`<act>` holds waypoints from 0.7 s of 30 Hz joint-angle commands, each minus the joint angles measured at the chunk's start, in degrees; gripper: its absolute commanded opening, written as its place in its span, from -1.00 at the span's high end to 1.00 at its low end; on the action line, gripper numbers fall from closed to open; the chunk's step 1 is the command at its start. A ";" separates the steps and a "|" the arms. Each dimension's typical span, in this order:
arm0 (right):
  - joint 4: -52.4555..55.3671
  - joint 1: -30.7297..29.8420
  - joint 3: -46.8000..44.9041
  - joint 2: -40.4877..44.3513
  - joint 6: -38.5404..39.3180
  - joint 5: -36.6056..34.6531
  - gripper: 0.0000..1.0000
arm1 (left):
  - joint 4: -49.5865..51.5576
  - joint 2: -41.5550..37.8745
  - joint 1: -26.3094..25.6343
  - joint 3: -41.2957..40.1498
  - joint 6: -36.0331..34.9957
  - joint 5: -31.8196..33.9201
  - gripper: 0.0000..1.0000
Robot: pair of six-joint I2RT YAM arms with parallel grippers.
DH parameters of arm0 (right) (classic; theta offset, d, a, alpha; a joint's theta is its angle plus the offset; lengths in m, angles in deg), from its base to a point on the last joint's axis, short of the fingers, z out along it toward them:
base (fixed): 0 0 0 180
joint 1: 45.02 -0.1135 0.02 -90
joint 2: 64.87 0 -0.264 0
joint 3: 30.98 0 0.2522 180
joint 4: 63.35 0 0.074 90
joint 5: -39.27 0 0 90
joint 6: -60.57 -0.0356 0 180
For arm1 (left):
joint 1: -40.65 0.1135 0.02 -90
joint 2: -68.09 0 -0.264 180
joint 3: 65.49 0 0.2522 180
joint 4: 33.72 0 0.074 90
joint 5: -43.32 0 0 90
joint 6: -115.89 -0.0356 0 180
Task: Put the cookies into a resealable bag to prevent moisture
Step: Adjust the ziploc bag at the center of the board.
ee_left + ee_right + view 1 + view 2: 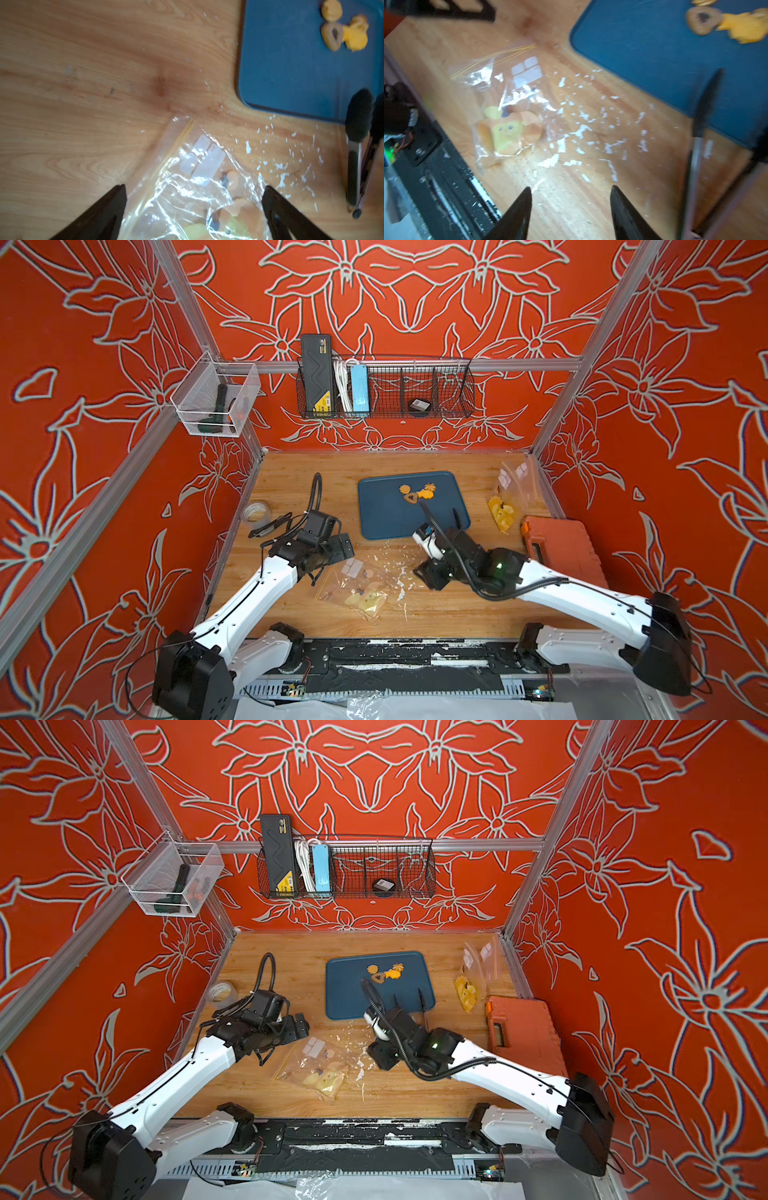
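Observation:
Several small yellow-orange and brown cookies (417,493) (386,972) (342,31) (726,22) lie at the far side of a blue tray (395,514) (291,62). A clear resealable bag (357,585) (316,1065) (197,176) (508,104) with a yellow cartoon print lies flat near the table's front. My left gripper (338,547) (194,189) is open just above the bag's mouth end. My right gripper (432,574) (571,191) is open over bare wood, empty. Black-tipped tongs (360,145) (699,135) are beside it, outside its jaws, tips at the tray's near edge.
A second printed bag (509,497) leans at the right wall. An orange case (561,549) sits at the right, a tape roll (255,514) at the left. White flakes (399,572) litter the wood between bag and tray. A wire basket (386,389) hangs on the back wall.

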 commanded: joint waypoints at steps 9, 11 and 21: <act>-8.51 -17.68 11.33 -24.14 5.54 -5.92 -0.90 | -3.25 0.22 21.52 0.31 -2.90 -14.76 -1.00; -7.67 -19.10 14.04 -28.29 6.44 -7.14 -0.92 | -3.01 0.39 23.51 0.50 -3.65 -15.36 -1.00; -3.03 -17.80 15.13 -33.73 1.77 -17.27 -0.92 | -2.17 0.89 24.16 -1.48 -4.61 -17.10 -1.00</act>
